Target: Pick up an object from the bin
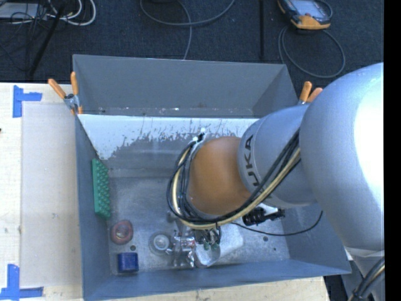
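Four small things lie on the front-left floor of the bin (182, 83): a green ridged strip (100, 187) against the left wall, a reddish-brown round piece (121, 232), a blue block (128, 262) in the front corner, and a pale round cap-like thing (161, 242). Your jaws are low near the front wall, just beside that pale round thing, with a whitish crumpled piece (224, 243) on their other side. Whether they are released or clenched you cannot tell, because the orange wrist cover (213, 177) and its cables hang over them. Which of the two neighbours is the target is also unclear. To do this step well, centre the jaws on one thing only and lift straight up, so nothing beside it is dragged along. The floor is bare, scuffed grey metal and probably slick, so a light piece may skate away under a glancing touch. Room is tight here: the front wall is near, while the sloping back wall is well apart.
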`<state>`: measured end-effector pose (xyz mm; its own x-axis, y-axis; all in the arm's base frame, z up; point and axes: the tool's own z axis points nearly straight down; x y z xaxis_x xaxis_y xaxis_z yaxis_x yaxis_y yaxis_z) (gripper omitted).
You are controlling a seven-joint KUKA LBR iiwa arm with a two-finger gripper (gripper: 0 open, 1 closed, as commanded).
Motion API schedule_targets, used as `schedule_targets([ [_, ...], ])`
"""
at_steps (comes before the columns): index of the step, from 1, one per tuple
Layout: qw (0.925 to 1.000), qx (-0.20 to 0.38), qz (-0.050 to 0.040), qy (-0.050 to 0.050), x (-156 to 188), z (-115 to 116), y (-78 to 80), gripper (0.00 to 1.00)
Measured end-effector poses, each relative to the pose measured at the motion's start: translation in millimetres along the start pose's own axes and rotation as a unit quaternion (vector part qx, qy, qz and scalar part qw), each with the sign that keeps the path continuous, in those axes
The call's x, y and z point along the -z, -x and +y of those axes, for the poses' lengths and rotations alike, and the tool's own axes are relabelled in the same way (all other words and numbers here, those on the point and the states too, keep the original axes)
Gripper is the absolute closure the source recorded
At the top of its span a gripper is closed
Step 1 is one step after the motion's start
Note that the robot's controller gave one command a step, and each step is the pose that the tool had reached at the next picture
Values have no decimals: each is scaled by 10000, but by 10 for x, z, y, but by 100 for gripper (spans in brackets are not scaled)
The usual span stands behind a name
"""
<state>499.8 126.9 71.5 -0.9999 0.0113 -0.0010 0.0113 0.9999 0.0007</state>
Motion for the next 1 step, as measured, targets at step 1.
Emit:
schedule_targets([
  [1,10000,-21,6,5,25,-2,2,100],
])
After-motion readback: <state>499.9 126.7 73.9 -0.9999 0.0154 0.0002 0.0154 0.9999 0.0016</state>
